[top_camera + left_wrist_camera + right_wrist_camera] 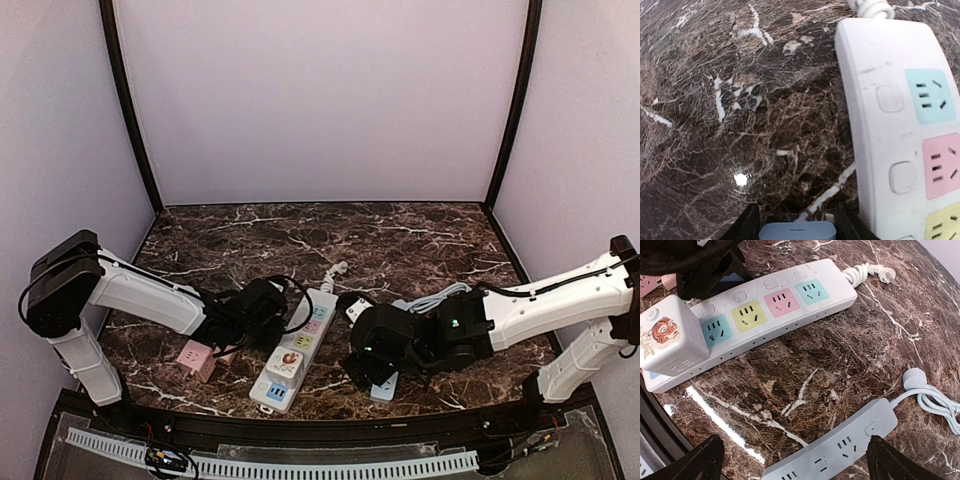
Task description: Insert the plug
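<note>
- Brown, white-veined marble table [400, 240] carries everything; the white power strip [297, 350] lies on it between the two arms and is the landmark for the rest.
- Right gripper [795, 465] hangs on the right side of the white power strip, its jaws spread wide and holding nothing.
- Left gripper [798, 219] hangs low just left of the white power strip, beside its far sockets, fingers pressed narrowly against both sides of the plug.
- Grey power strip [840, 450] lies to the right of the white power strip, apart from it, under the right gripper.
- White cube adapter [670, 340] with a tiger face sits plugged in at the white power strip's near end.
- Pink adapter [195, 357] rests on the marble left of the white power strip's near end.
- Plug [797, 231], pale blue-grey, is clamped between the left fingers, off the white power strip and in no socket.
</note>
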You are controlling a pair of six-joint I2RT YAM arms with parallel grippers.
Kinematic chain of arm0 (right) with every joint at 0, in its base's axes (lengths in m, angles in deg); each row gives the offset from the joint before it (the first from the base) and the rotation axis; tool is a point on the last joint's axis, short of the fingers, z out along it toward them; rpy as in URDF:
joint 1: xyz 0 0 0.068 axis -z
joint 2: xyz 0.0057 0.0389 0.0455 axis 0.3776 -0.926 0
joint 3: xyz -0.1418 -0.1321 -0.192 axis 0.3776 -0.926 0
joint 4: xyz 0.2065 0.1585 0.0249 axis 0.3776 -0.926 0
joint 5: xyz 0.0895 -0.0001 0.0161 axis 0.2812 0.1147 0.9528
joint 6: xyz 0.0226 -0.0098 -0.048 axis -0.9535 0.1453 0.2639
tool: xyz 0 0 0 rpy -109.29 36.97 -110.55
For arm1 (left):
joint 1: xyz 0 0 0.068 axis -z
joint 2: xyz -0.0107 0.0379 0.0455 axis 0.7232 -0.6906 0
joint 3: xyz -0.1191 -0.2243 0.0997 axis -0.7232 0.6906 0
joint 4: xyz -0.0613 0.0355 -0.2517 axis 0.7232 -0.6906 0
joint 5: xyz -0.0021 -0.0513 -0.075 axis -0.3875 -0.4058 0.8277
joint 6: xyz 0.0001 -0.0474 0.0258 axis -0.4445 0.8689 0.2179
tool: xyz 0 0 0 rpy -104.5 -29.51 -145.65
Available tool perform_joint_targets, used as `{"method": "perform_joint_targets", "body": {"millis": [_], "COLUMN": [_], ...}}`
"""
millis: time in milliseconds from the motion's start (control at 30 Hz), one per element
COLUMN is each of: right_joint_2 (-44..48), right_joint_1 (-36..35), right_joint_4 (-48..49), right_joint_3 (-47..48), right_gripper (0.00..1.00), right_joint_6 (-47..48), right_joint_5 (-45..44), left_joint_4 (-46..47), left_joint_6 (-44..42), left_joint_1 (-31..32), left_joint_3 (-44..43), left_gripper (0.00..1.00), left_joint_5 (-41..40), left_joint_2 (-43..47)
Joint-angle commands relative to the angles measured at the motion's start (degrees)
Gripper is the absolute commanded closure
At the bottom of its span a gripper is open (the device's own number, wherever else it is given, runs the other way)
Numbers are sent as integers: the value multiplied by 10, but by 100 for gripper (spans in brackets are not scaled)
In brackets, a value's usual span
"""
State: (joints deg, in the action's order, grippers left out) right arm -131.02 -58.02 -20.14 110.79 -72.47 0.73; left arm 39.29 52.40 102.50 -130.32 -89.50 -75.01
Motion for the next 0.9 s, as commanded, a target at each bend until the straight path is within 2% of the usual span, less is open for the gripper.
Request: {"method": "perform_joint_targets", "body": {"millis": [0, 133, 300, 433, 633, 867], "right_joint_2": [21, 28, 31, 30, 26, 25], "right_joint_1": [-4, -4, -3, 0, 1, 3], "right_joint_4": [13, 16, 16, 16, 16, 15], "right_joint_3": [-16, -26, -26, -25, -24, -23], "right_gripper": [1, 1, 1, 1, 1, 1], "right_joint_6": [-17, -22, -22, -22, -24, -26], "right_joint_5": [-30, -34, -35, -34, -32, -30], "left_joint_4": [-3, -14, -33, -41, -28, -21], "left_joint_6": [-37, -22, 12, 36, 42, 45], "left_joint_1": [4, 4, 4, 6, 13, 20], "left_joint_3": [-9, 1, 37, 57, 71, 81], "left_gripper": [41, 26, 19, 20, 29, 32], "left_joint_5": [13, 14, 25, 38, 54, 51], "left_joint_2": [-21, -14, 27, 45, 34, 46]}}
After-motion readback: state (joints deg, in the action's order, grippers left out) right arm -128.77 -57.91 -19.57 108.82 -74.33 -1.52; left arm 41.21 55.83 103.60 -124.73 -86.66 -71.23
